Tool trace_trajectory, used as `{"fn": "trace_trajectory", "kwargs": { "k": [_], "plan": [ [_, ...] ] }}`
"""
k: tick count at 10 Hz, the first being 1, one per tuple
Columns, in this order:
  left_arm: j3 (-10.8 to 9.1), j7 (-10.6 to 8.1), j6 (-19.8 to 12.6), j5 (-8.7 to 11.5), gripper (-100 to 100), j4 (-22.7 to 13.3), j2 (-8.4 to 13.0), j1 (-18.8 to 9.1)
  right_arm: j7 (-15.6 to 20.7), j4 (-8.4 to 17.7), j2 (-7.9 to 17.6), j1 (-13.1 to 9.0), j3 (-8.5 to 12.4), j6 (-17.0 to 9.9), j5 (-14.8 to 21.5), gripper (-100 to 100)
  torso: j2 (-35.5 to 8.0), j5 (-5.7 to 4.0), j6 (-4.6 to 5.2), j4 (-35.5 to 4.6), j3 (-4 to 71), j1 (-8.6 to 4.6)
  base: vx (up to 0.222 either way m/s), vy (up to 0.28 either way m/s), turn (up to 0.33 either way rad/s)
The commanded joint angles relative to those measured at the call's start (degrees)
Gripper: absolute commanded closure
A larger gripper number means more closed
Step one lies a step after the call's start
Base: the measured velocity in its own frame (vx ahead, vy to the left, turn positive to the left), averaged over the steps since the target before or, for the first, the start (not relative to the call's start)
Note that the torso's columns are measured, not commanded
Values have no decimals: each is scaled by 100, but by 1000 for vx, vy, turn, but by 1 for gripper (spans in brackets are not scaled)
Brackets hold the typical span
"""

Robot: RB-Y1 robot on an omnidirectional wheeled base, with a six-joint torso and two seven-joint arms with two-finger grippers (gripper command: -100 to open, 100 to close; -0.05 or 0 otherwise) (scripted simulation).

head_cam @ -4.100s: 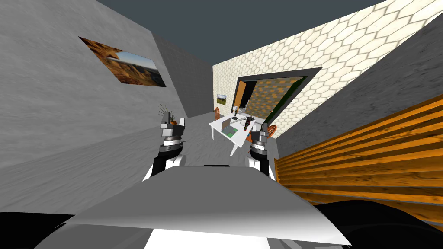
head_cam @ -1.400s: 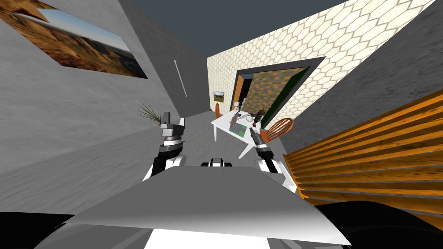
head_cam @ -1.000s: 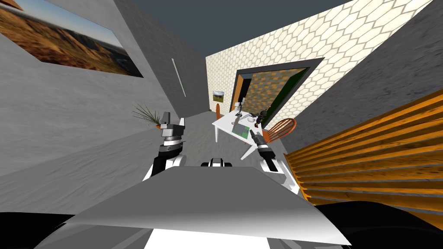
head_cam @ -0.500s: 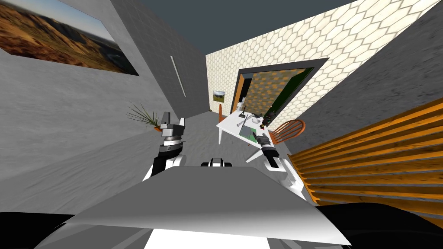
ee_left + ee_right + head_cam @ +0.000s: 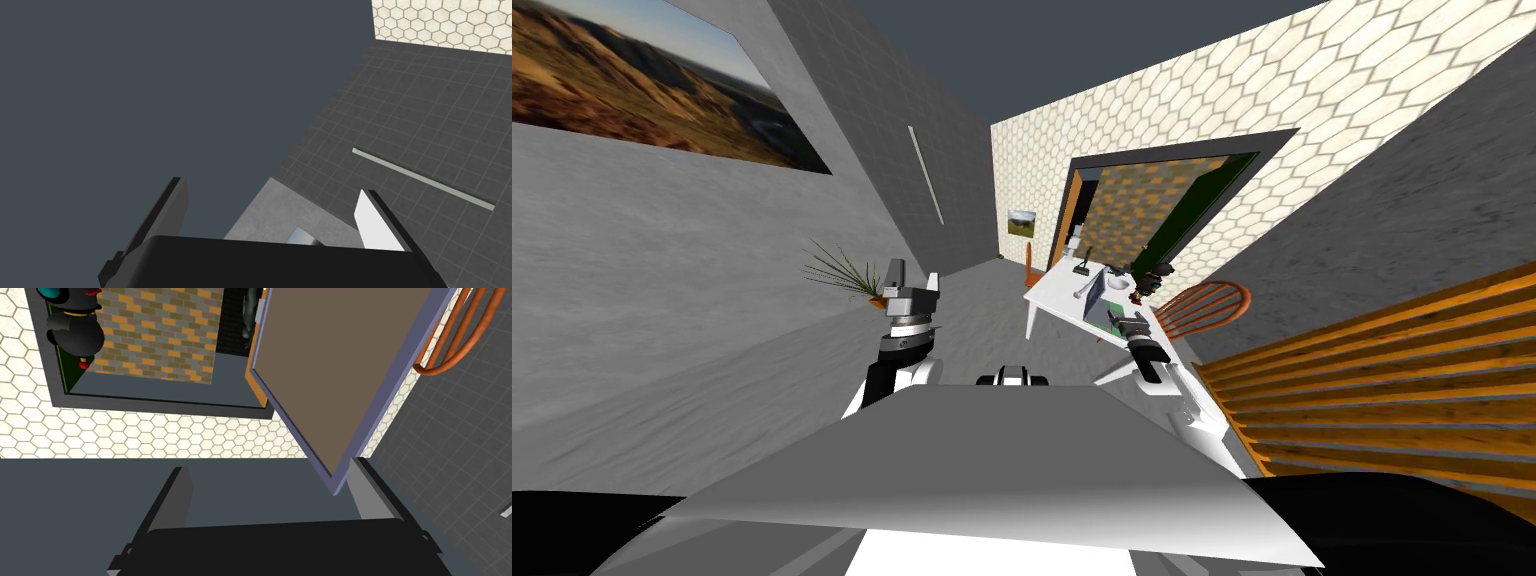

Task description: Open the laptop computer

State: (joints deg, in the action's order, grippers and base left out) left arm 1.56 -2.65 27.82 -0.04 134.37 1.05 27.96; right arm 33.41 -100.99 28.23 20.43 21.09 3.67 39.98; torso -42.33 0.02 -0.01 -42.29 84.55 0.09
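Note:
The laptop stands on a white table, its lid raised partway and a green keyboard panel below it. In the right wrist view the lid is a flat grey-brown panel with a lavender rim. The lid's lower corner sits just off my right gripper's finger. My right gripper is open with nothing between its fingers, and it reaches over the table's near edge to the laptop. My left gripper is held up to the left, away from the table, open and empty.
An orange wooden chair stands at the table's right side. A black figure, a white bowl and a small stand sit on the table's far part. A potted plant is by the left wall. Orange slats run along my right.
I have rolled closer to the table, which has shifted right in view. My right arm has stretched out to the laptop at the table's near edge. The left arm kept its pose.

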Motion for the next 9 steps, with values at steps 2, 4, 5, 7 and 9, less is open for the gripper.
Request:
{"fn": "trace_trajectory", "kwargs": {
  "k": [2, 4, 5, 7, 9],
  "plan": [
    [-1, 0, 0, 0, 0, 0, 1, -1, 382, 279, 187, -107, 67, -378, 278, -100, -20, -9, 2, -7, -14, -31, 74, 138, 7],
    [0, 0, 0, 0, 0, 0, 0, 0, 627, 521, 333, -196, 140, -579, 452, -100, 22, 2, 0, 6, 13, 6, 133, 200, 6],
    [0, 0, 0, 0, 0, 0, 0, 0, 738, 630, 401, -236, 174, -670, 531, -100, 19, 3, 0, 6, 12, 7, 128, 173, 2],
    [-1, 0, 0, 0, 0, 0, 1, 0, 933, 817, 520, -306, 234, -830, 675, -100, 1, -6, 1, 0, 0, -19, 104, 160, 4],
    [-1, 0, 0, 0, 0, 0, 1, -1, 1152, 1016, 655, -381, 308, -1007, 844, -100, -9, -4, 1, -3, -7, -13, 79, 157, -7]
  ]
}}
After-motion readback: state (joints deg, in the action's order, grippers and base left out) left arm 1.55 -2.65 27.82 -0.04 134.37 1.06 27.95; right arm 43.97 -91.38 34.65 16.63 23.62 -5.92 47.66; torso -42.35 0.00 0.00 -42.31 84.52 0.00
